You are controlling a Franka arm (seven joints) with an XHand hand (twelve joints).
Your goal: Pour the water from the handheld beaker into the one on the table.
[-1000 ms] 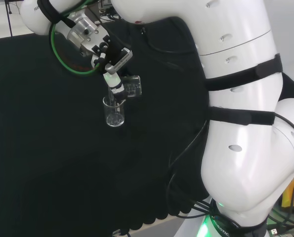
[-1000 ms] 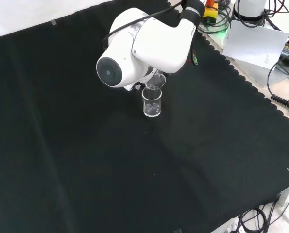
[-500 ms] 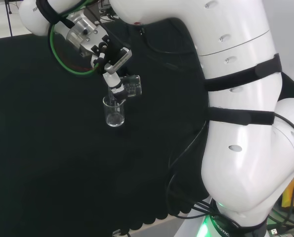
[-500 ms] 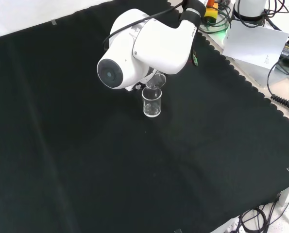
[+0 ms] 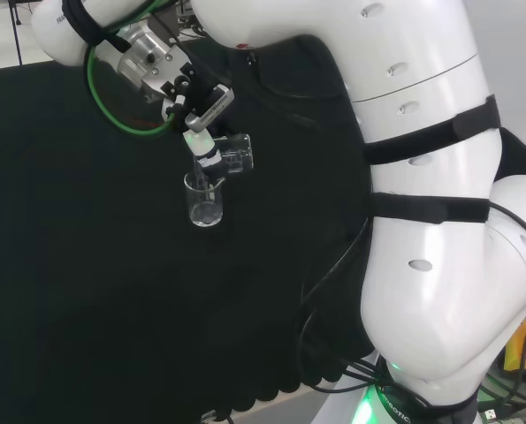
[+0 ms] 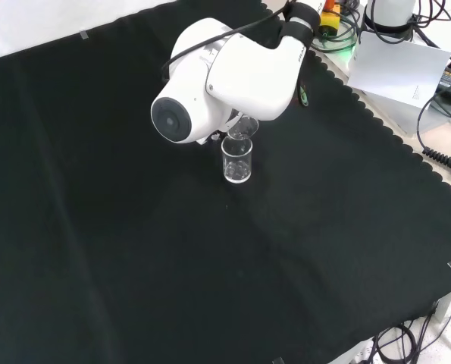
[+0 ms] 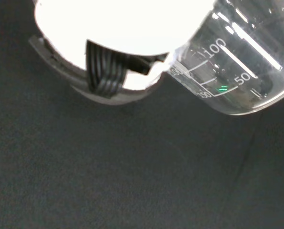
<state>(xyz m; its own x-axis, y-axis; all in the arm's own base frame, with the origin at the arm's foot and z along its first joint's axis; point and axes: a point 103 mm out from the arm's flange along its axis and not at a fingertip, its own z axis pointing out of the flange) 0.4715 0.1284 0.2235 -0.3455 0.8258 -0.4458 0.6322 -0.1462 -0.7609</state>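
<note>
A clear beaker stands upright on the black cloth near the middle of the bench; the front view shows the same beaker just below the arm's big white link. My hand is shut on a second clear beaker, tipped on its side with its lip over the standing one's rim. The front view shows this held beaker right above the standing one. Up close in the wrist view, the held beaker shows printed scale marks beside a ribbed finger. Water in either vessel is hard to make out.
The arm's white links take up the right of the head view. In the front view a white link with a grey cap stands before the hand. Cables, a white sheet and the cloth's scalloped edge lie at the top right.
The arm has shifted very slightly; the held beaker stays tipped over the standing one.
</note>
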